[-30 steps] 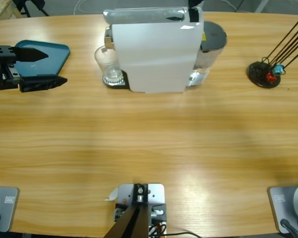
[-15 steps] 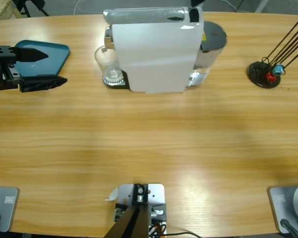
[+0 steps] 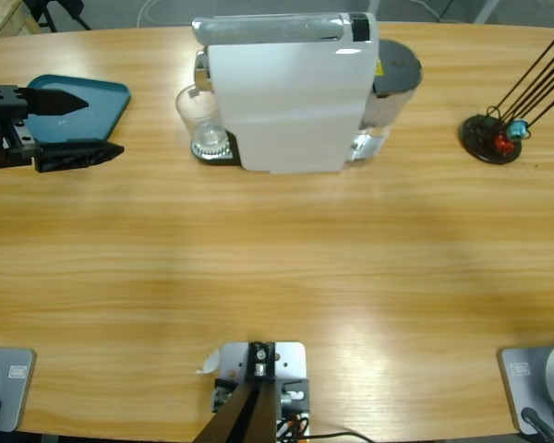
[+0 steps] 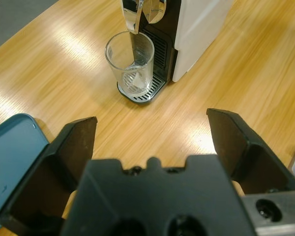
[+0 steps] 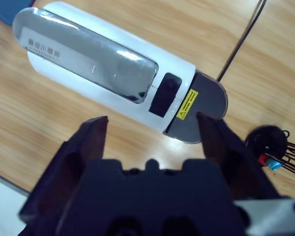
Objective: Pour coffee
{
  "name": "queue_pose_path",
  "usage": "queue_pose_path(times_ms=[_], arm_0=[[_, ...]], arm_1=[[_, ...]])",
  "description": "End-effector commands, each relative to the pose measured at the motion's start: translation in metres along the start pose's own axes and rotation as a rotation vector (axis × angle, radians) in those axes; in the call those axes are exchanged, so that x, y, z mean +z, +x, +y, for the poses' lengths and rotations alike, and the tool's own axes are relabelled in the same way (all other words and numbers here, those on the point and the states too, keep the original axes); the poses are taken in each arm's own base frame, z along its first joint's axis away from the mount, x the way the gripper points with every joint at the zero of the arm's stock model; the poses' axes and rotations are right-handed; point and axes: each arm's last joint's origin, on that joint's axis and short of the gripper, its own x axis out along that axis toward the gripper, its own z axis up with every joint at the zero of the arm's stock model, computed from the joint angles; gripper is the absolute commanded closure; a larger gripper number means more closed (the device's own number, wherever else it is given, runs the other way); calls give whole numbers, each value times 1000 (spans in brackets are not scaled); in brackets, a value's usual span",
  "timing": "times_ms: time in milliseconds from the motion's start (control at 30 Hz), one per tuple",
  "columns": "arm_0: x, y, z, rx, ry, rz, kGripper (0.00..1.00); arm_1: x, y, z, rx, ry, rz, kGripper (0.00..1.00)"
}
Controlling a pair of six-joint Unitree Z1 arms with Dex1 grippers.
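From above, the left gripper (image 3: 69,125) sits at the left edge of the surface (image 3: 277,268), jaws spread and empty, partly over a teal tray (image 3: 106,97). The glass (image 3: 201,120) stands under the spout of the white coffee machine (image 3: 286,92).

Along the left wrist, the glass (image 4: 130,61) looks nearly empty; I can't make out coffee in it. A clean grasp means approaching level and centring it between the jaws.

The right gripper (image 5: 152,128) hovers above the machine (image 5: 113,78), jaws apart, holding nothing.
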Motion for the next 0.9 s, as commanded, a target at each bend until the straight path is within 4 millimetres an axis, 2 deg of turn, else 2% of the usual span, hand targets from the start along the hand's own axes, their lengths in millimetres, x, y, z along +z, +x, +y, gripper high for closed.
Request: queue_pose_path(times_ms=[33,500,900], arm_0=[[-11,2,-2,1,-14,28,32],[-10,3,-1,12,-11,32,32],[-15,1,-3,4,-15,36,32]], arm_1=[[-5,4,3,-1,5,37,0],[-13,4,2,1,-10,65,0],[-9,-4,2,5,-11,32,0]])
